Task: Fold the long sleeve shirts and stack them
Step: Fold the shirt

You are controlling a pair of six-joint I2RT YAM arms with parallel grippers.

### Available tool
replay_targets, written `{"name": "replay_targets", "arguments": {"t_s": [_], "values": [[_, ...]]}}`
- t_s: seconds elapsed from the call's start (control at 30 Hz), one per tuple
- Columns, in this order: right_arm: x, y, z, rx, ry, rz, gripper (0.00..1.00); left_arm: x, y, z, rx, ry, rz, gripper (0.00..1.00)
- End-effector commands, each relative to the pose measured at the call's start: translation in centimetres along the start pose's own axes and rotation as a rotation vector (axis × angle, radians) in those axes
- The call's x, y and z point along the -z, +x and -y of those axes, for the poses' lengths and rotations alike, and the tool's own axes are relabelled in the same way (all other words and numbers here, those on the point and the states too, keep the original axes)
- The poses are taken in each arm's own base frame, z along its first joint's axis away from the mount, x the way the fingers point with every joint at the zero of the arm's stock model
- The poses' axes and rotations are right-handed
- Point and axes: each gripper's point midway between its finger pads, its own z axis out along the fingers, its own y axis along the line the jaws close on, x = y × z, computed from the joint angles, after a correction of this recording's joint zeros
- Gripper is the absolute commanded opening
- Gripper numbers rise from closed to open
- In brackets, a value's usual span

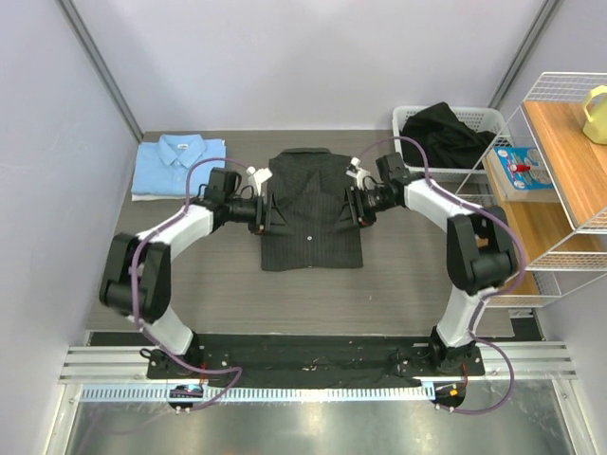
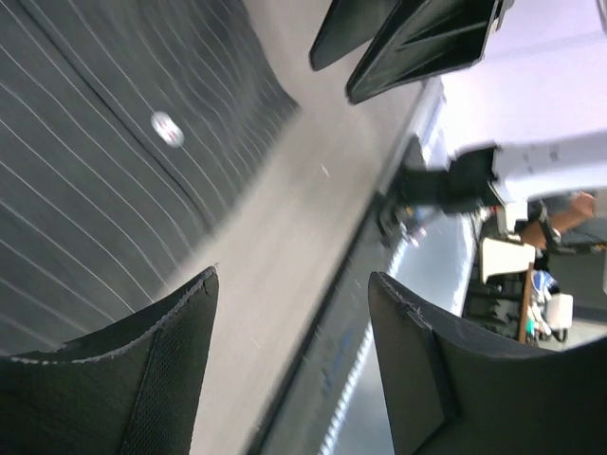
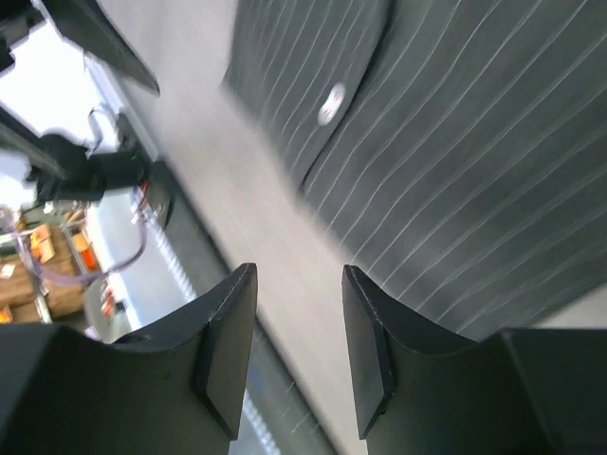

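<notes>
Left gripper [image 2: 292, 275] and right gripper [image 3: 300, 267], jaws apart, holding nothing, flank pinstripe shirt [image 1: 313, 213]; shelf box [image 1: 527, 171] label unreadable

pinstriped shirt [image 1: 311, 213]: side edges covered | yellow object [image 1: 597, 114]: cut by right edge | basket [image 1: 402, 123] contents: unclear

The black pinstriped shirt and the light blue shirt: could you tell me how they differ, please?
The black pinstriped button-up shirt is striped; the plain light blue button-up shirt is unpatterned. The black one lies centrally, covering more area; the blue one sits far left, folded smaller. Both lie flat, collars at the far side.
</notes>
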Motion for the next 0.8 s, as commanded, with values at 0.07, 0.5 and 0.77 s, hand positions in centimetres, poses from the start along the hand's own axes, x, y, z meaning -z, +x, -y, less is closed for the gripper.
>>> {"name": "replay_targets", "arguments": {"t_s": [0.07,0.5,0.77], "values": [[-3.5,-5.9,5.6,0.066,0.101,0.038,0.46,-3.0,-5.7,-5.4,0.007,-0.06,0.085,0.63],[-7.0,-2.9,12.4,0.036,0.188,-0.063,0.46,-2.6,-6.3,-16.9,0.292,-0.13,0.171,0.59],[-5.5,2.8,8.5,-0.034,0.127,-0.101,0.45,-0.9,0.9,-12.9,0.374,-0.094,0.1,0.46]]}}
